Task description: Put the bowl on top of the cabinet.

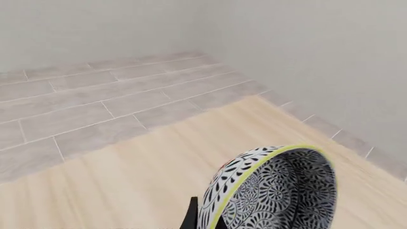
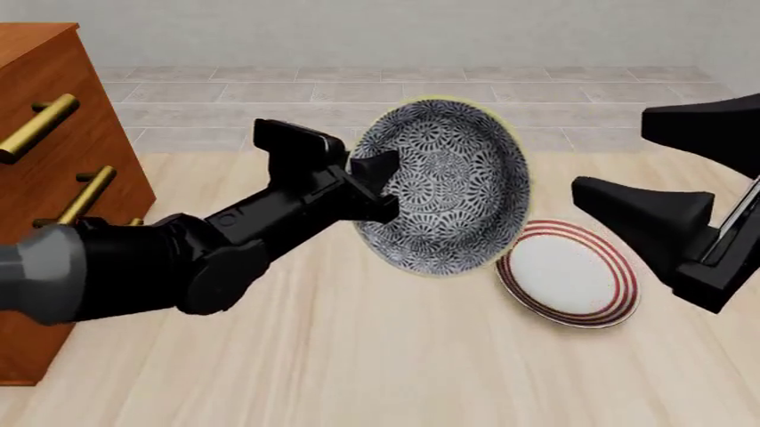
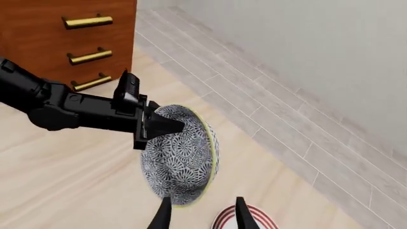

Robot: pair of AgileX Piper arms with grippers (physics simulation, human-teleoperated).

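Note:
The bowl (image 2: 451, 191), patterned dark blue-grey and white with a pale yellow rim, hangs tilted on its side above the table. Its inside faces the front camera. My left gripper (image 2: 377, 182) is shut on its rim. In the left wrist view the bowl (image 1: 273, 191) fills the lower right beside one dark finger (image 1: 190, 217). The reddish-brown cabinet (image 2: 48, 116) with brass handles stands at the far left, its left side cut off by the frame. My right gripper (image 2: 611, 156) stands open and empty to the right of the bowl. The right wrist view shows bowl (image 3: 181, 157), left gripper (image 3: 156, 125) and cabinet (image 3: 64, 33).
A flat white plate with red rings (image 2: 570, 276) lies on the light wooden table (image 2: 356, 356), below and right of the bowl and under my right gripper. Grey floor tiles and a pale wall lie beyond the table's far edge.

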